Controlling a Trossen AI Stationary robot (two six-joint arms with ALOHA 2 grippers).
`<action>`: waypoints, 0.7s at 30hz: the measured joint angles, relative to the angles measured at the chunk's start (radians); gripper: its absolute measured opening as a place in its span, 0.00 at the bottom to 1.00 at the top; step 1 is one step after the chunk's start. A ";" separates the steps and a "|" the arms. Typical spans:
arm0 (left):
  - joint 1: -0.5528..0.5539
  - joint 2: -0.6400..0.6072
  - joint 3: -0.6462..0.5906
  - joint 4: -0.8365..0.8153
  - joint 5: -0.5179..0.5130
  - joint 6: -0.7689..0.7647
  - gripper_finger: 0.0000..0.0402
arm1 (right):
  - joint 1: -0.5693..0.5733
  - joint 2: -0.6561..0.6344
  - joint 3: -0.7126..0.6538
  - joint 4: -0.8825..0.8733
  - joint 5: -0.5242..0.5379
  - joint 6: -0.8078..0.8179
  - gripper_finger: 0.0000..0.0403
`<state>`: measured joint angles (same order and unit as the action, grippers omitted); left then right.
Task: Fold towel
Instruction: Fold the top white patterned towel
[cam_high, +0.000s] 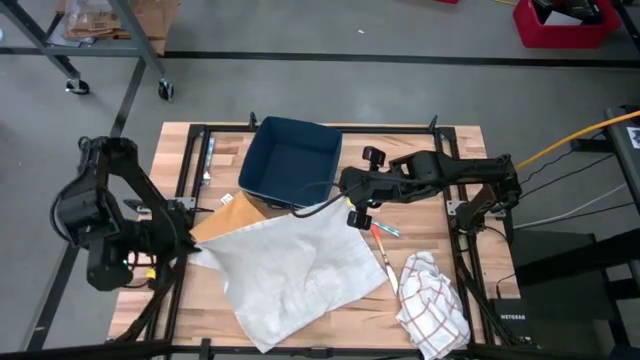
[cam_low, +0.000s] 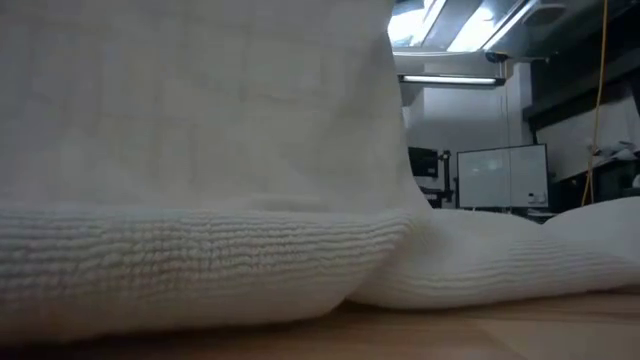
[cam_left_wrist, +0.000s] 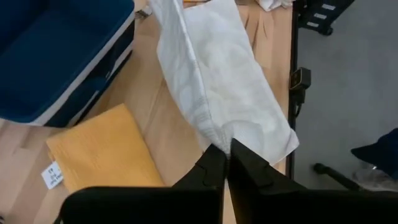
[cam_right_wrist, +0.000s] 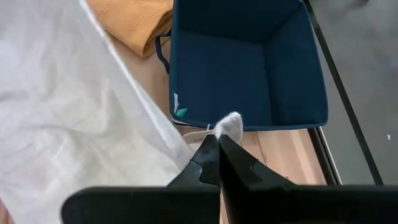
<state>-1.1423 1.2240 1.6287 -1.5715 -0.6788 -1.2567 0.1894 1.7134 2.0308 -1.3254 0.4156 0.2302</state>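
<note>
I am holding the white towel (cam_high: 300, 270) stretched across the middle of the wooden table (cam_high: 440, 160), its loose end trailing toward the table's 6 o'clock edge. Bare wood is lying open at 3 o'clock of the blue bin (cam_high: 290, 160), which is sitting at 12 o'clock of the towel. A yellow cloth (cam_high: 225, 220) is lying at 10 o'clock, a checked cloth (cam_high: 432, 300) at 4 o'clock. My left gripper (cam_left_wrist: 227, 158) is pinching one towel corner, fingers fully closed on it. My right gripper (cam_right_wrist: 219, 149) is clamping the other corner just beside the bin's wall.
</note>
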 joint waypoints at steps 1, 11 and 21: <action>0.000 0.003 -0.001 0.000 0.002 0.000 0.00 | 0.000 0.000 0.000 -0.001 0.002 0.000 0.00; -0.005 0.170 -0.002 0.022 0.031 -0.043 0.00 | 0.009 0.006 -0.004 -0.019 -0.116 0.061 0.00; -0.005 0.417 -0.003 0.235 0.083 0.062 0.00 | 0.151 0.008 -0.004 -0.101 -0.171 0.225 0.00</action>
<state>-1.1473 1.6413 1.6253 -1.3369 -0.5957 -1.1947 0.3404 1.7210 2.0270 -1.4267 0.2450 0.4554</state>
